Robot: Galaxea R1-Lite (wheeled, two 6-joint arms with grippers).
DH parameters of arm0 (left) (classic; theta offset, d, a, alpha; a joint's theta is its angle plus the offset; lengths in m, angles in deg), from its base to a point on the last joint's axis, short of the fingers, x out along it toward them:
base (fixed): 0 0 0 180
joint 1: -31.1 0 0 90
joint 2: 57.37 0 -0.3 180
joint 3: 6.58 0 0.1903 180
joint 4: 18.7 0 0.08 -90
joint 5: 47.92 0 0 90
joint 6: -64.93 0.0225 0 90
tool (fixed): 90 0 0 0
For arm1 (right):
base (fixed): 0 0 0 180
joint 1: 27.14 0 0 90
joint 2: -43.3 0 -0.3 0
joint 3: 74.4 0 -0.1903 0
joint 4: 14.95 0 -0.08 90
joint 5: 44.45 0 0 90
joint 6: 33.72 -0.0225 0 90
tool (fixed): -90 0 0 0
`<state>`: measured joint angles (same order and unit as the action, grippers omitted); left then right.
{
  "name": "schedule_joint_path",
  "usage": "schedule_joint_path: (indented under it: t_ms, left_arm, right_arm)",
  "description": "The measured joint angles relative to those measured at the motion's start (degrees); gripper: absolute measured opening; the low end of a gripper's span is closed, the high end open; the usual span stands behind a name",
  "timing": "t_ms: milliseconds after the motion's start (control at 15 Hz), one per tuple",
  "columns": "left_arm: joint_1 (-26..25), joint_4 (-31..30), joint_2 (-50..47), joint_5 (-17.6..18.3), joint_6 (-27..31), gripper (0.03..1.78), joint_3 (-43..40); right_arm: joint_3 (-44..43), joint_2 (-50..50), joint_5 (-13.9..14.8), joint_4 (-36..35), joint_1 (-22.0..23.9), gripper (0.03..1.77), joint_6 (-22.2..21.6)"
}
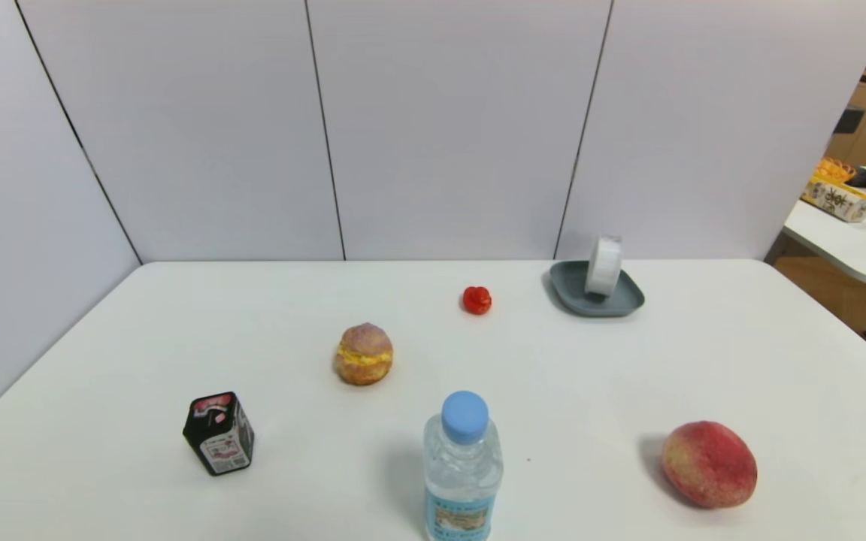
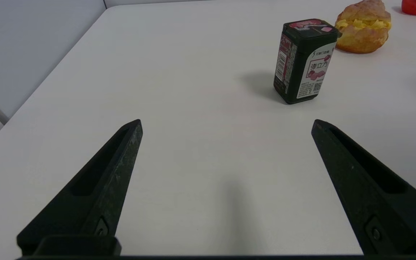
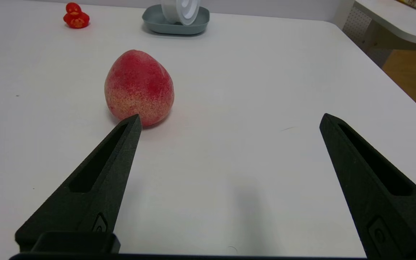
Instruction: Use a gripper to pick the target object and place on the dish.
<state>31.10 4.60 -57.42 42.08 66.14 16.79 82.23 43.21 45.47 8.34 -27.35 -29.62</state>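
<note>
Spool on edge in the dish, both claws spread wide.

The translucent white spool (image 1: pixel 604 265) stands on its flanges in the shallow grey-blue dish (image 1: pixel 572 288), far ahead of the right gripper (image 3: pixel 229 121), past a matte, speckled peach (image 3: pixel 139 87). The left gripper (image 2: pixel 226 124) hovers empty short of a glossy black box (image 2: pixel 303 61).

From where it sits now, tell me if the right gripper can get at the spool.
Probably yes: the right gripper is open and empty, the peach sits off to one side, and the spool stands exposed on the dish.
</note>
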Motion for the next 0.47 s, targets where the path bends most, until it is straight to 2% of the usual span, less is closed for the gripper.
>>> schedule_joint_path:
  t_ms: [467]
  left_arm:
    - [0.0, 0.0, 0.0, 0.0, 0.0, 1.69, 0.0]
  right_arm:
    - [0.0, 0.0, 0.0, 0.0, 0.0, 1.71, 0.0]
